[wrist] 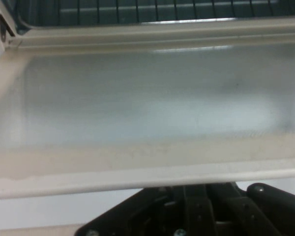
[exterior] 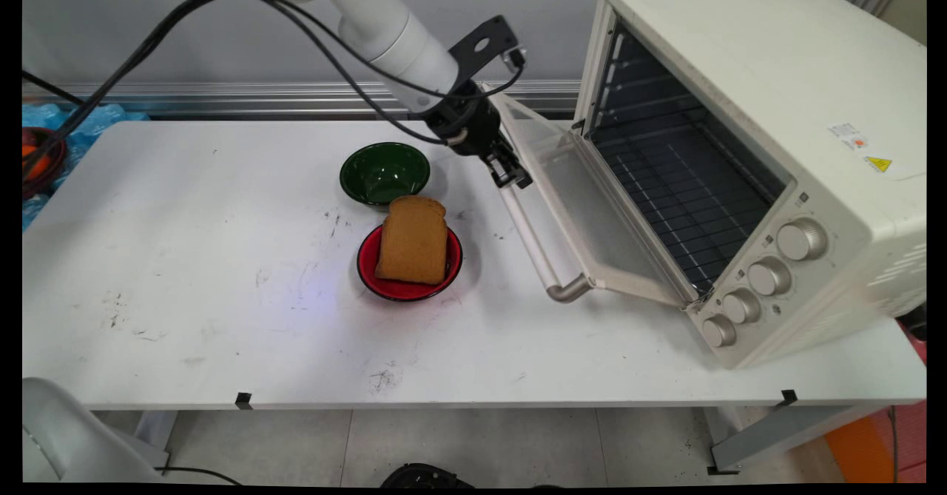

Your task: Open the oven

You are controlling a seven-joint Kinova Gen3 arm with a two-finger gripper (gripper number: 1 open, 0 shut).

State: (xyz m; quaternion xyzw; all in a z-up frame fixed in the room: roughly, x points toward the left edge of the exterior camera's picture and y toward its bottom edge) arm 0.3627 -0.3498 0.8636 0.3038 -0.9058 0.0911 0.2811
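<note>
A cream toaster oven stands at the table's right with its glass door swung down and open, showing the wire rack inside. My gripper sits at the far end of the door's handle bar and looks shut on it. In the hand view, the black linkage is drawn together and runs under the pale edge of the door frame, which hides the fingertips. Beyond the edge lie the door glass and the rack.
A slice of brown bread leans in a red bowl mid-table, left of the handle. An empty green bowl sits just behind it, near the arm. Black cables hang from the arm at upper left.
</note>
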